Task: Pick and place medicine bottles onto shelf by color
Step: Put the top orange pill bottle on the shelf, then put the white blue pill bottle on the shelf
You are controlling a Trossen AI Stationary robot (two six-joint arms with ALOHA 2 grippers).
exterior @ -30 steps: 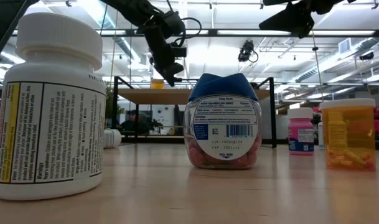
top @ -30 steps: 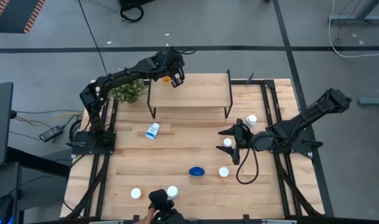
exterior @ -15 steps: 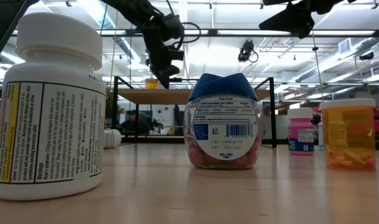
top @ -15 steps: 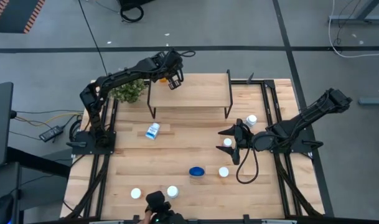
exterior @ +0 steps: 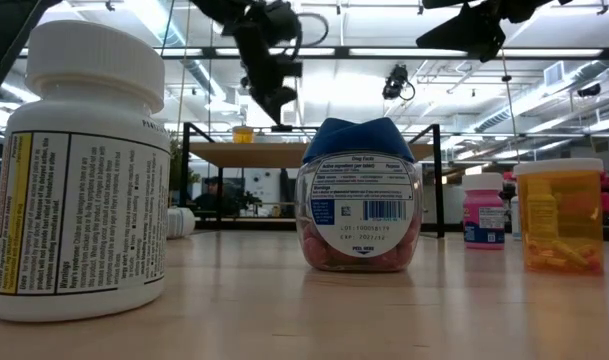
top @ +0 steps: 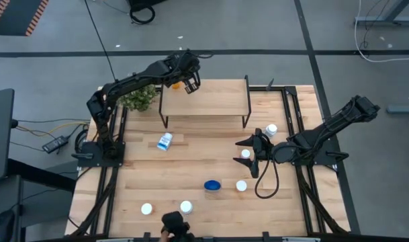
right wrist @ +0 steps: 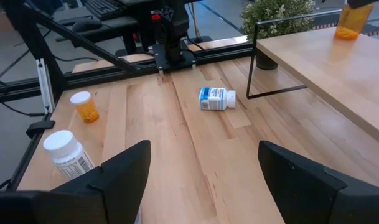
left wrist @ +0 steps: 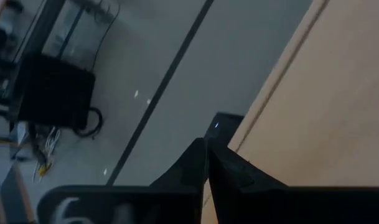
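left tool (top: 189, 85) hangs closed and empty just above the shelf's (top: 204, 107) back left corner, right beside an orange bottle (top: 176, 85) standing there. right tool (top: 253, 158) waits wide open over mid worktop (top: 144, 181), a white-capped bottle (top: 245, 154) under it. a bluish-white bottle (top: 164, 140) lies toppled before the shelf.

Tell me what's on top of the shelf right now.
One orange bottle stands upright near the far left corner of the shelf. The rest of the board shows bare in the high view. The left gripper hangs just beside that corner, jaws shut, holding nothing.
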